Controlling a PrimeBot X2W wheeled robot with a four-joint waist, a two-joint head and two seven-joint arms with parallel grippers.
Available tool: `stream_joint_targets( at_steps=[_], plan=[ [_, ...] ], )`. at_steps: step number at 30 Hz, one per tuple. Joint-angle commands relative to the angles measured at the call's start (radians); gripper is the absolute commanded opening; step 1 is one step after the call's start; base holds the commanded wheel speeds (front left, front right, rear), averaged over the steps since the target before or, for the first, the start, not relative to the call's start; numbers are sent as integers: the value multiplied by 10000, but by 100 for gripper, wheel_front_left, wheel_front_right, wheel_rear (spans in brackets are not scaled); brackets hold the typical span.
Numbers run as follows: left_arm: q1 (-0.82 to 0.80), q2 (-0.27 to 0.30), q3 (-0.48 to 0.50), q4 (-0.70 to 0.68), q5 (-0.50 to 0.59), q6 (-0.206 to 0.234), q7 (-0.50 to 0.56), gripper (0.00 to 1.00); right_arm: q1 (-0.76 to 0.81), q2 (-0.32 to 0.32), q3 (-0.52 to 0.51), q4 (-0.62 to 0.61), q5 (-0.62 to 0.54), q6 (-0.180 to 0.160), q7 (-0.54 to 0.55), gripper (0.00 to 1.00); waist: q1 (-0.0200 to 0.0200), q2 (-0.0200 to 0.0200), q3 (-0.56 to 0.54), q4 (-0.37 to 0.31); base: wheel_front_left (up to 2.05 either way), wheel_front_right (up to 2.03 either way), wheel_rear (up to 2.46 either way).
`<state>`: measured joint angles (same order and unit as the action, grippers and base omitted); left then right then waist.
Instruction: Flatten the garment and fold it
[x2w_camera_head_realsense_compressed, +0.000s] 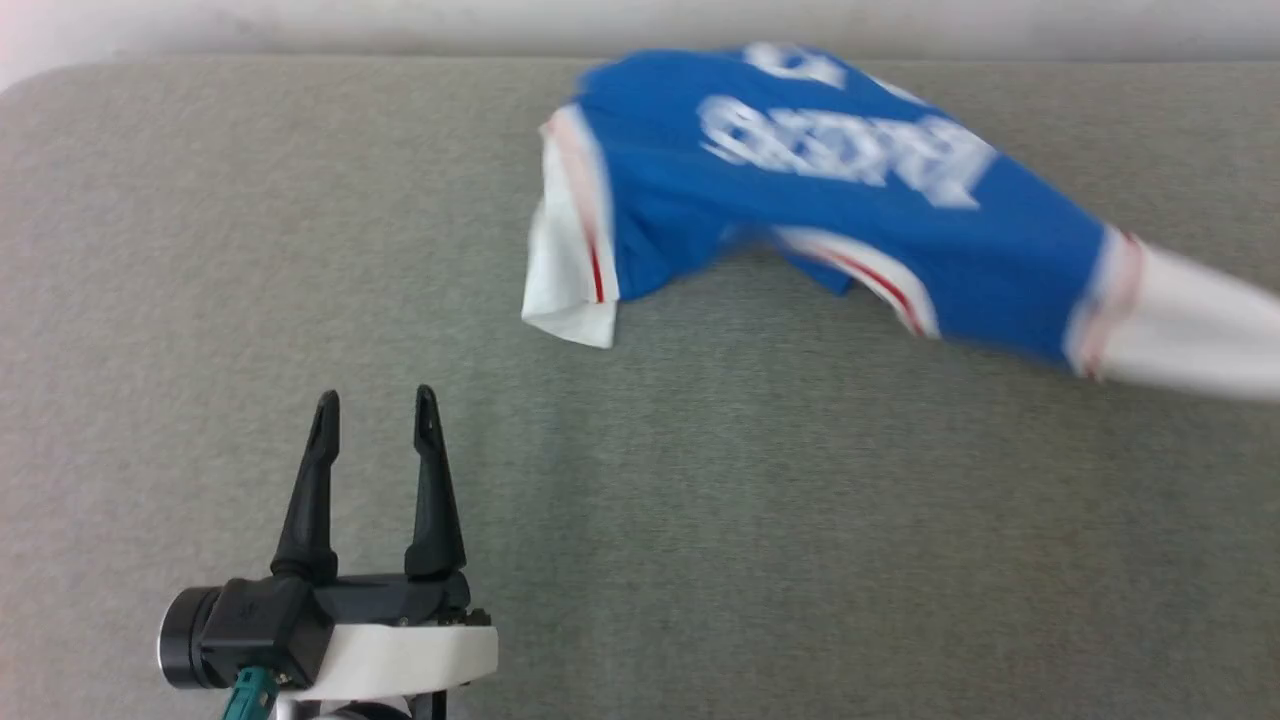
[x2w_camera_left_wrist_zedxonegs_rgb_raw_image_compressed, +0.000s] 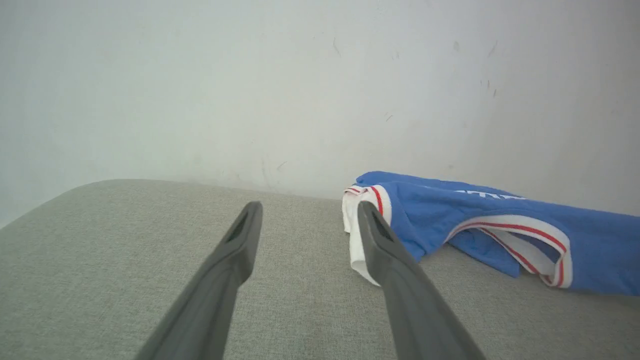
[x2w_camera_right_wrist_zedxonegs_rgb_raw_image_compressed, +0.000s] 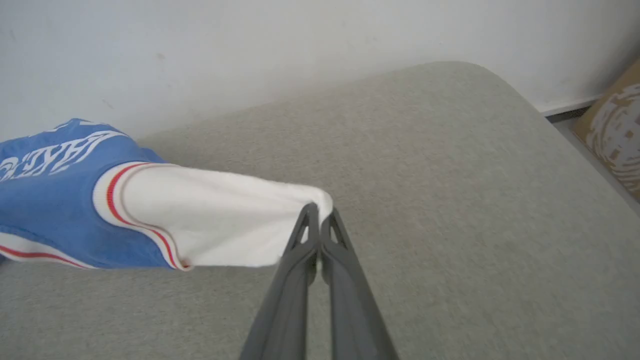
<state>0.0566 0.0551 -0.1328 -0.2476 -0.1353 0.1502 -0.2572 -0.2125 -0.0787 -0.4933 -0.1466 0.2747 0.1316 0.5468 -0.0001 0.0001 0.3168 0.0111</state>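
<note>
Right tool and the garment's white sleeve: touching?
Touching. The right wrist view shows the right tool shut on the garment, pinching its white sleeve end.

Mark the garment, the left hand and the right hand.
garment (x2w_camera_head_realsense_compressed: 850, 225), head view, blue panel below the lettering
left hand (x2w_camera_head_realsense_compressed: 376, 400), head view, midway between its open fingertips
right hand (x2w_camera_right_wrist_zedxonegs_rgb_raw_image_compressed: 320, 215), right wrist view, between shut fingertips pinching the garment

Grey-green fabric-covered table, corners rounded, surface even. White wall at 12 o'clock, lightly scuffed and marked. Brown printed cardboard box at 3 o'clock, beyond table edge. Lighting soft, diffuse.
</note>
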Motion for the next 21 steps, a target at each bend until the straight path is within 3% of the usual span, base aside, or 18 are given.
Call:
stream_joint_targets(
  at_steps=[1,6,11,13,21],
  plan=[
    [62,-39,50,-59,91,-38,-45,100,353,75,-266,-97,72,-9,34,0,1,-1,-186,-383,0,0,0],
    [132,-41,103,-48,112,-93,-45,100,2450,271,-2096,41,-244,-9,-193,0,1,-1,-98,-589,0,0,0],
    [189,-41,181,21,147,-157,-45,100,3129,281,-2632,1077,-716,-9,-737,0,1,-1,-189,-745,0,0,0],
    [197,-42,196,69,164,-185,-45,100,3068,282,-2432,1169,-915,-9,-1016,100,1,-1,-270,-793,0,0,0],
    [214,-43,199,71,189,-254,-45,100,1927,283,-765,-278,3,-9,-2648,100,1,-1,-687,-864,0,0,0]
  ],
)
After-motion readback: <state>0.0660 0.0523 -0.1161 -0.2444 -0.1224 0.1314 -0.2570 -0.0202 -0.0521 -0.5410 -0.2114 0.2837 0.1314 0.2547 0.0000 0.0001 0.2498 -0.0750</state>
